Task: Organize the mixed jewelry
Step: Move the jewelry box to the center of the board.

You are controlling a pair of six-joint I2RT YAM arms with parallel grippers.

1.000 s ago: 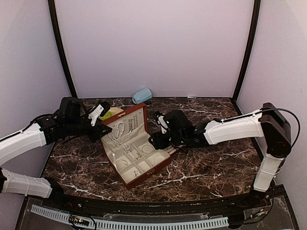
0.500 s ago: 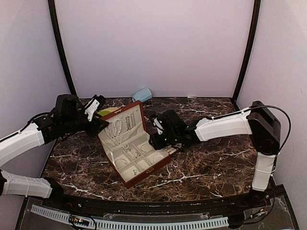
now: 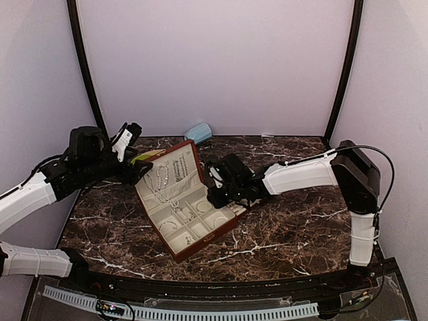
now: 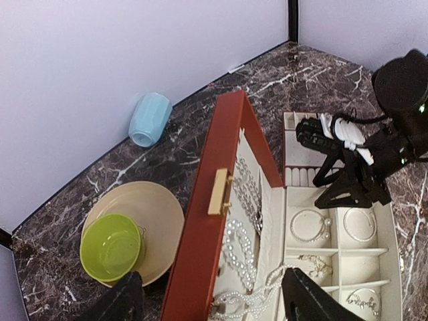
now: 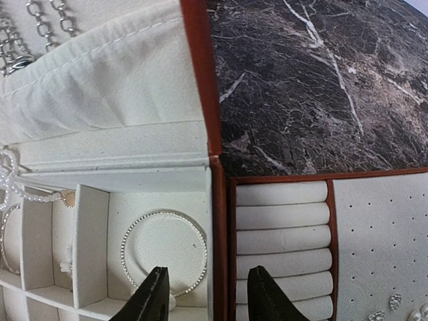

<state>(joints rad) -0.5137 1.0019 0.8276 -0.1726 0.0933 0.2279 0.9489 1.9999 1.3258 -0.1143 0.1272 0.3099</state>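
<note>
The reddish-brown case (image 3: 195, 245) stands open, its lid (image 4: 200, 254) nearly upright. The mixed jewelry lies inside. Pearl strands (image 4: 257, 294) and thin chains (image 4: 247, 194) hang on the cream lid lining, and bangles (image 4: 307, 226) rest in compartments. My left gripper (image 4: 217, 304) is open behind the lid's top edge, one finger (image 4: 124, 299) outside the lid and one over the tray, neither touching. My right gripper (image 5: 210, 297) is open astride the case's right wall (image 5: 217, 200). One of its fingers hangs over a bangle (image 5: 164, 251), the other over the ring rolls (image 5: 281, 234).
A pale blue cup (image 4: 148, 119) lies on its side by the back wall. A green bowl (image 4: 110, 246) sits on a cream plate (image 4: 160, 204) left of the case, under my left arm. Small earrings (image 5: 394, 304) sit on the perforated pad.
The lid is still nearly upright. My left gripper opened off the lid and rose. My right gripper came down onto the case's wall and narrowed.
</note>
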